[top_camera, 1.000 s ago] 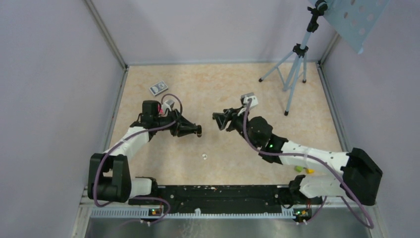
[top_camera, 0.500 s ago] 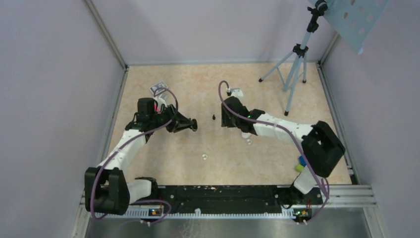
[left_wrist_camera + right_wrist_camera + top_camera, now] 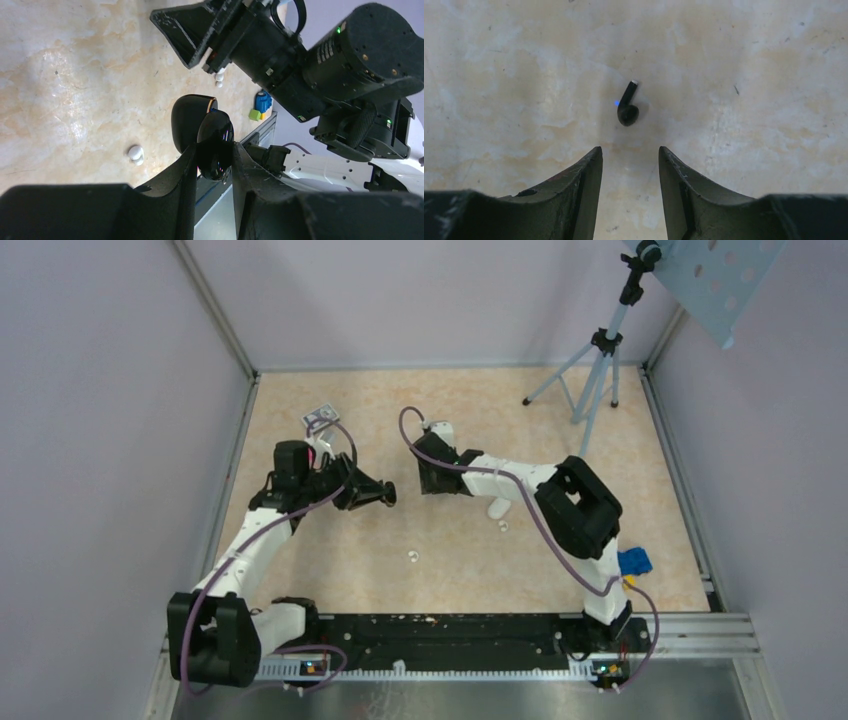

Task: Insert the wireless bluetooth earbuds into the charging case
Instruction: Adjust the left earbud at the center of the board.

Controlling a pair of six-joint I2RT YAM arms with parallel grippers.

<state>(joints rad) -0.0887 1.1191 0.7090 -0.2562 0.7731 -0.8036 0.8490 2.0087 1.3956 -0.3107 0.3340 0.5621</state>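
Seen from above, the black earbud [image 3: 627, 111] is hidden beneath the right gripper [image 3: 428, 483]. Just left of that gripper, the lower part of the charging case [image 3: 212, 132] is buried between the fingers of the left gripper [image 3: 214, 152]. White bits [image 3: 412, 557] nearer than the right gripper are too small to identify. Far to its right, the perforated board [image 3: 715, 280] on the tripod [image 3: 598, 360] is cut off by the top edge.

No text, brand or number can be read in any view. The small grey patterned card-like box [image 3: 320, 417] at the far left bears print too small to make out, and the pale marks on the black cylindrical arm joint [image 3: 370, 50] are blurred
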